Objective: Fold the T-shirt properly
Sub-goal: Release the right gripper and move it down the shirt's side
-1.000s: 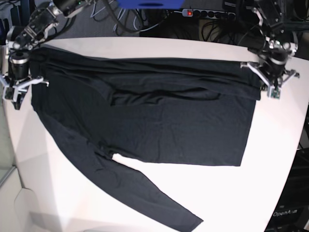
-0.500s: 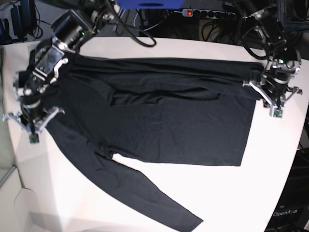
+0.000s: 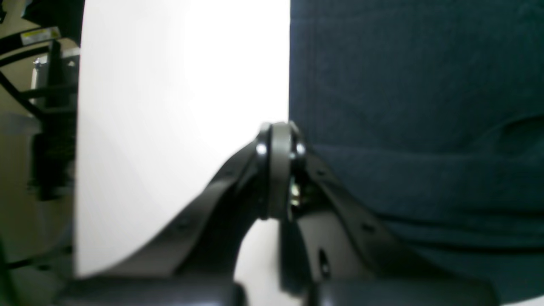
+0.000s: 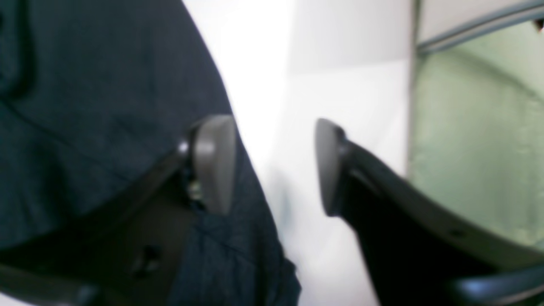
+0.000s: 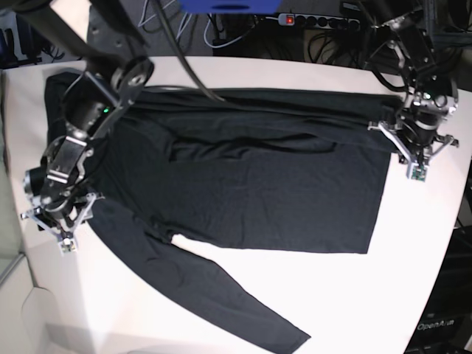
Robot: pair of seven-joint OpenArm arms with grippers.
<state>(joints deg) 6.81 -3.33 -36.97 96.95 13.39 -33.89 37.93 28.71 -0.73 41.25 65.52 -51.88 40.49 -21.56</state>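
Both wrist views are blurred; fabric texture and fingertip detail are hard to read. In the right wrist view the T-shirt is cut off at the frame's 9 o'clock side, and the arm hides part of its edge. In the base view the right arm covers the shirt's shoulder area at 9 o'clock.

The T-shirt lies spread flat on the white table, one sleeve trailing toward 6 o'clock, the other folded along the 12 o'clock edge. The right gripper is released, jaws spread, one finger over the shirt edge, the other over bare table. The left gripper is clenched with pads pressed together at the hem edge at 3 o'clock; whether fabric is pinched cannot be told.

Bare table remains open at 3, 5 and 7 o'clock. Cables and a power strip lie beyond the 12 o'clock edge
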